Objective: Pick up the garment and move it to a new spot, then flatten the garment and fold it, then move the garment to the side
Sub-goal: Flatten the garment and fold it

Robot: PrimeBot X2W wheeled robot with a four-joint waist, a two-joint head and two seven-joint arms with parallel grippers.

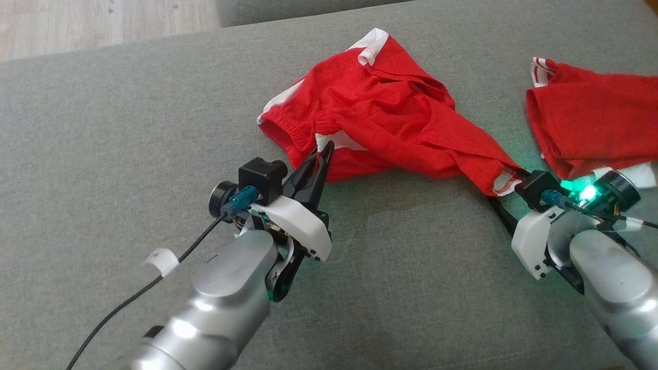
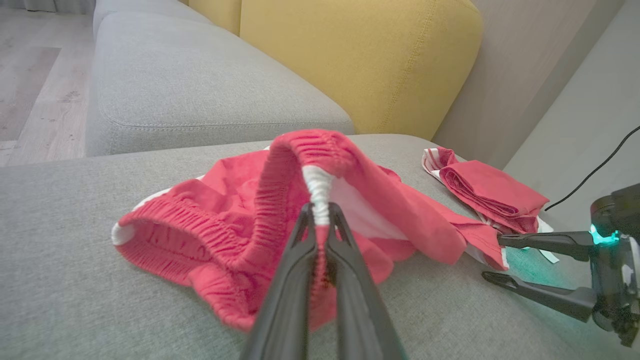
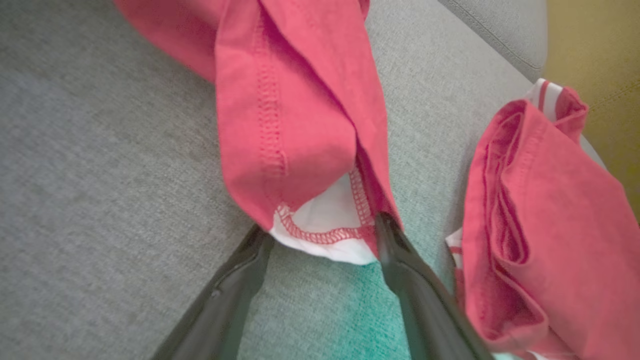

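Left wrist view has the left tool (image 2: 319,209) at its centre, its 2 dark fingers pinched tight on the elastic waistband of the red shorts (image 2: 240,225). The grip is at a white seam and lifts that band into a ridge above the rest of the cloth. The right tool (image 2: 492,257) is at the far end of the same garment. Its 2 fingers are spread wide, and a white-lined leg hem lies between them, touching 1 finger but not clamped.

The shorts lie crumpled on the grey sofa (image 1: 128,128), stretched between the 2 tools, with the waistband toward the robot's left and the leg toward its right.

Red garments number 2. The folded garment (image 1: 591,118) is also red with white trim and lies just beside the right tool, apart from the shorts.

Behind the seat stands 1 yellow cushion (image 2: 360,55). Wooden floor (image 1: 103,20) shows beyond the sofa's edge.
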